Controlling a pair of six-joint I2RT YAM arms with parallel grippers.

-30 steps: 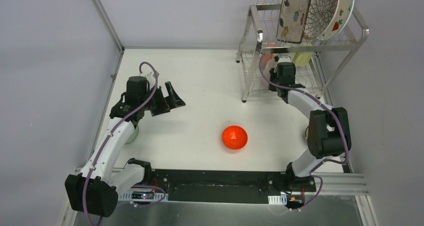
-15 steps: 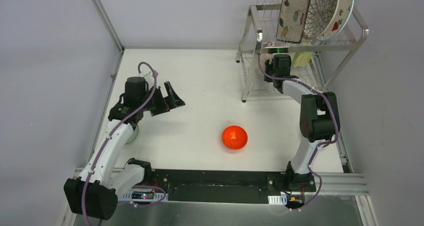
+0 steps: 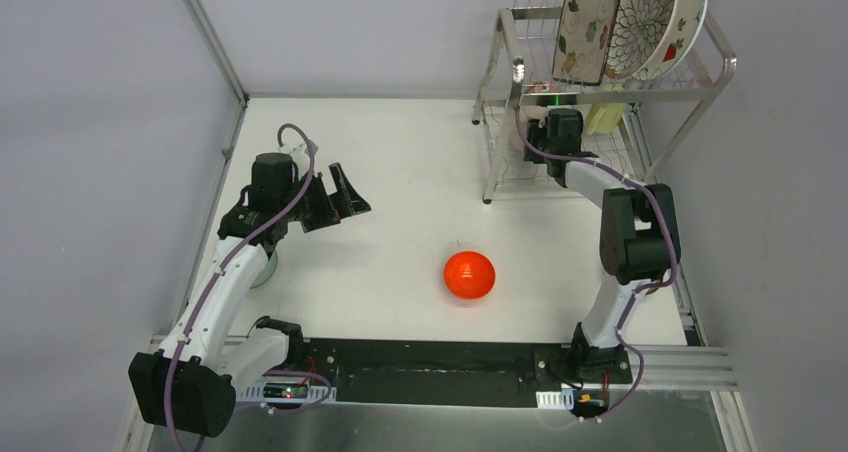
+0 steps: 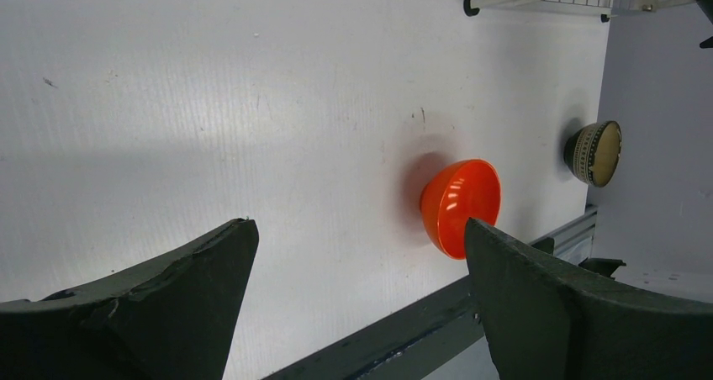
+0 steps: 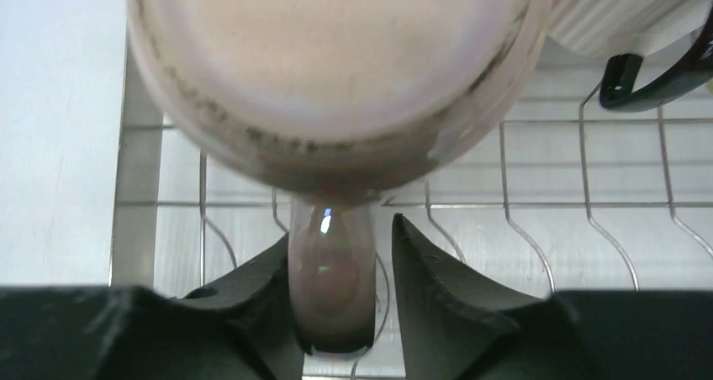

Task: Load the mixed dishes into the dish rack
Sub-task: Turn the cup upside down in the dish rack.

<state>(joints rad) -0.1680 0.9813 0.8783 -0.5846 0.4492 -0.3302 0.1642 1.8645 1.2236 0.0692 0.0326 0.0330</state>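
R end effector [image 5: 339, 233] jaws part-open astride pink cup [image 5: 336, 69] handle [image 5: 332, 296]; cup on dish rack [image 5: 546, 203] lower shelf. Risk: finger snags handle on retract, drags cup off shelf. L end effector [image 4: 360, 222] open, empty.

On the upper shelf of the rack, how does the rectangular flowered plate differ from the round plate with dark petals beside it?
The flowered plate is rectangular; the petal plate is round. The flowered plate bears scattered coloured flowers; the petal plate has dark petals radiating from its centre. Both stand on edge in the dish rack.
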